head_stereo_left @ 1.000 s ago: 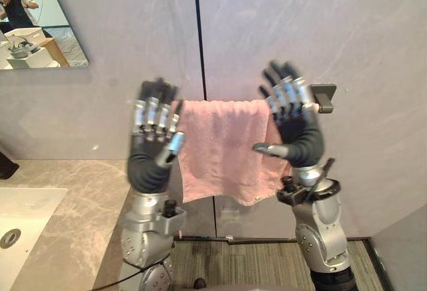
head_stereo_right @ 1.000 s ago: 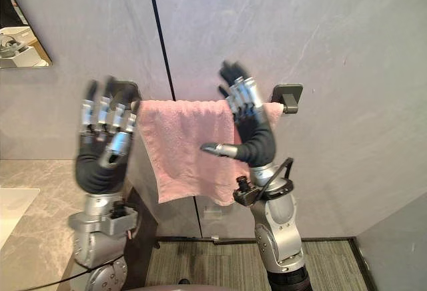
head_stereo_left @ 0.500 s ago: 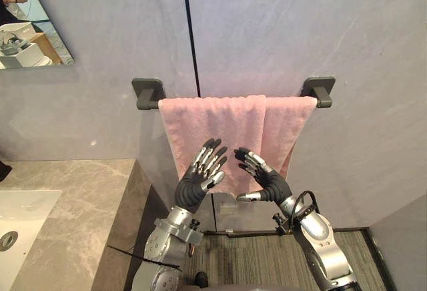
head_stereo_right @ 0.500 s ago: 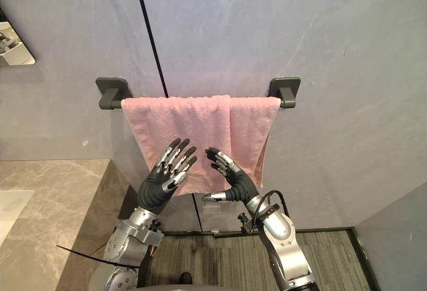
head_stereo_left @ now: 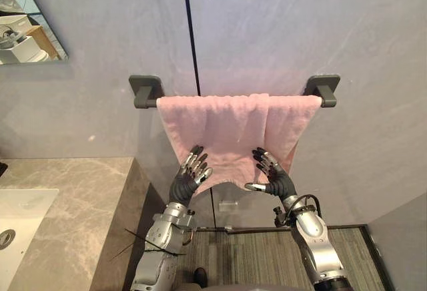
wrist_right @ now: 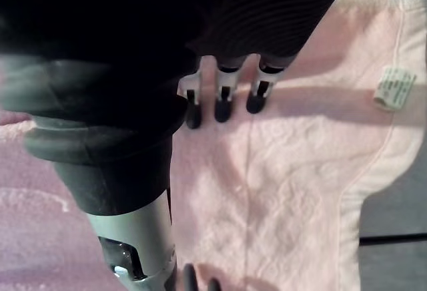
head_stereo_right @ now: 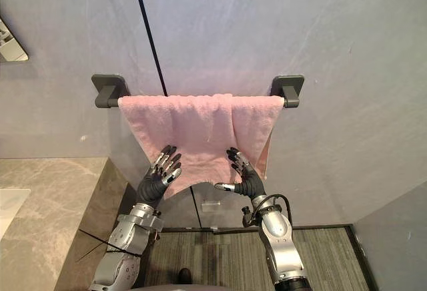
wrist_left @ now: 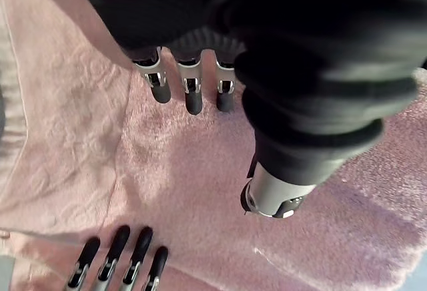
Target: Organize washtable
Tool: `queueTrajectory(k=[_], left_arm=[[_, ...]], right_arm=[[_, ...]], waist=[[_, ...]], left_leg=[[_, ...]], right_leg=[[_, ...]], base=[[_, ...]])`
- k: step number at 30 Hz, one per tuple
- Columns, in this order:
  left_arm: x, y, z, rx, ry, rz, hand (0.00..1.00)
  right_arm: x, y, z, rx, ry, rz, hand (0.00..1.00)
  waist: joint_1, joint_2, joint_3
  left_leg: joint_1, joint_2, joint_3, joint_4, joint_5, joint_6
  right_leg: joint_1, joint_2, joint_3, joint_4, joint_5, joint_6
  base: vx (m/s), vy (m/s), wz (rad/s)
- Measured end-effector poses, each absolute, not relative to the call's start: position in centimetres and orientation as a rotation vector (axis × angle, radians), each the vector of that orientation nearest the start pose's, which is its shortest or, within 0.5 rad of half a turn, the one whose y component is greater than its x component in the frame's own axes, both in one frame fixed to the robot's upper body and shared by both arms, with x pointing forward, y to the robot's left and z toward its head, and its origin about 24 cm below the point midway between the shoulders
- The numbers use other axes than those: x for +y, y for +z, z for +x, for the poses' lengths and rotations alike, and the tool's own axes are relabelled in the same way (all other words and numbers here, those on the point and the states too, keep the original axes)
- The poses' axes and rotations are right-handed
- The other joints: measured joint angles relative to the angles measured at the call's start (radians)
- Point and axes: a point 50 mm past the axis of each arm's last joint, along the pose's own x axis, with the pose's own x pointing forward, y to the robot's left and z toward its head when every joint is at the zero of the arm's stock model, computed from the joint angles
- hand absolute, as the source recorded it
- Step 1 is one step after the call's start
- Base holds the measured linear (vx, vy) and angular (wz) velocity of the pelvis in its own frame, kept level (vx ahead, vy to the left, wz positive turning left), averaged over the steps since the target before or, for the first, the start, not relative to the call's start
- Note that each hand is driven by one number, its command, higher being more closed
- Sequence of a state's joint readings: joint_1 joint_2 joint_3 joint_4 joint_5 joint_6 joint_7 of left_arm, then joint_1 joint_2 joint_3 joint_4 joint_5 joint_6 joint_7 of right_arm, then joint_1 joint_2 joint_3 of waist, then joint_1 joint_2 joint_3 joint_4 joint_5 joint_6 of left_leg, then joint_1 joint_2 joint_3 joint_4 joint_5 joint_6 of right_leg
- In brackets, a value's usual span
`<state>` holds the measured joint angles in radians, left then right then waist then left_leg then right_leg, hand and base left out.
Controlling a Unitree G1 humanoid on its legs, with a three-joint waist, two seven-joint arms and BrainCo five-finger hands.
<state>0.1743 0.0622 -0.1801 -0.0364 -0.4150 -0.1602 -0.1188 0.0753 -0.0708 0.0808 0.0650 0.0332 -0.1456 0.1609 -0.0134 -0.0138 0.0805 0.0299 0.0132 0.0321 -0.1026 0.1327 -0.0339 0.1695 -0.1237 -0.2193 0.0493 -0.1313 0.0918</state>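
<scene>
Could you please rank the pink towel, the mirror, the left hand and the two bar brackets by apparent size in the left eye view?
1. Pink towel.
2. Mirror, partly cut off.
3. Left hand, nearer the camera, so unsure.
4. Left bracket and right bracket look alike.

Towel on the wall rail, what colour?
The towel is plain pink, with no pattern. It shows best in the left eye view.

Wall towel bar [head_stereo_left: 145, 90]: pink towel [head_stereo_left: 227, 131] draped over.
</scene>
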Motion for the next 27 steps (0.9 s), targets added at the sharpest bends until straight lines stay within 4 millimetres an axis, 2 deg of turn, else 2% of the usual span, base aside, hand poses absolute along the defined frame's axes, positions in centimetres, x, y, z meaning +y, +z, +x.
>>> queueTrajectory(k=[4,7,13,16,21,25,26,27], left_arm=[[13.8,2.0,21.6,0.005,-0.112,-0.342,0.00],[14.9,1.5,21.6,0.018,-0.036,-0.341,0.00],[16.7,0.8,21.2,0.036,0.075,-0.340,0.00],[17.6,0.0,20.1,0.069,0.139,-0.345,0.00],[18.3,-1.6,18.1,0.132,0.225,-0.375,0.00],[18.1,-4.3,16.0,0.258,0.287,-0.414,0.00],[17.8,-6.6,14.5,0.383,0.312,-0.430,0.00],[18.0,-8.5,12.9,0.483,0.333,-0.427,0.00]], right_arm=[[-15.1,2.4,23.7,-0.009,0.114,-0.043,0.00],[-16.7,2.4,23.7,-0.009,0.012,-0.047,0.00],[-19.1,1.7,22.7,0.019,-0.144,-0.015,0.00],[-20.1,0.9,21.5,0.052,-0.211,0.022,0.00],[-20.5,0.4,20.1,0.075,-0.265,0.034,0.00],[-20.5,-0.8,18.2,0.142,-0.287,0.040,0.00],[-20.4,-3.3,16.7,0.272,-0.296,0.047,0.00],[-19.8,-5.6,15.7,0.388,-0.289,0.065,0.00]], waist=[[-0.001,-0.004,0.003],[-0.001,-0.004,0.003],[-0.001,-0.004,0.003],[-0.001,-0.003,0.003],[0.003,-0.003,0.003],[0.011,-0.003,0.003],[0.028,-0.004,0.003],[0.030,-0.003,0.003]], left_leg=[[-0.002,-0.001,-0.001,0.000,0.000,0.000],[-0.002,-0.001,-0.001,0.000,0.000,0.000],[-0.001,-0.001,-0.001,-0.001,0.000,0.000],[-0.001,0.001,0.002,-0.001,0.000,0.000],[0.001,0.005,0.020,-0.001,-0.001,-0.001],[0.003,0.008,0.028,-0.001,-0.002,0.000],[0.006,0.009,0.032,-0.001,-0.009,0.000],[0.006,0.008,0.034,-0.001,-0.011,0.001]], right_leg=[[0.000,0.000,-0.002,-0.001,0.000,0.000],[0.000,-0.001,-0.002,-0.001,0.000,0.000],[0.000,-0.001,-0.002,0.001,0.000,0.000],[0.000,-0.001,0.000,0.000,-0.001,-0.001],[0.000,-0.002,0.001,0.001,-0.001,-0.001],[0.000,-0.004,0.000,0.008,-0.002,0.000],[-0.006,-0.009,0.000,0.024,-0.012,0.000],[-0.015,-0.017,0.000,0.043,-0.026,-0.002]], base=[[0.00,0.000,0.00],[0.00,0.000,0.00],[0.00,0.000,0.00],[0.00,0.000,0.00],[0.00,0.000,-0.01],[-0.01,-0.006,0.00],[-0.08,-0.010,-0.01],[-0.09,-0.010,0.00]])
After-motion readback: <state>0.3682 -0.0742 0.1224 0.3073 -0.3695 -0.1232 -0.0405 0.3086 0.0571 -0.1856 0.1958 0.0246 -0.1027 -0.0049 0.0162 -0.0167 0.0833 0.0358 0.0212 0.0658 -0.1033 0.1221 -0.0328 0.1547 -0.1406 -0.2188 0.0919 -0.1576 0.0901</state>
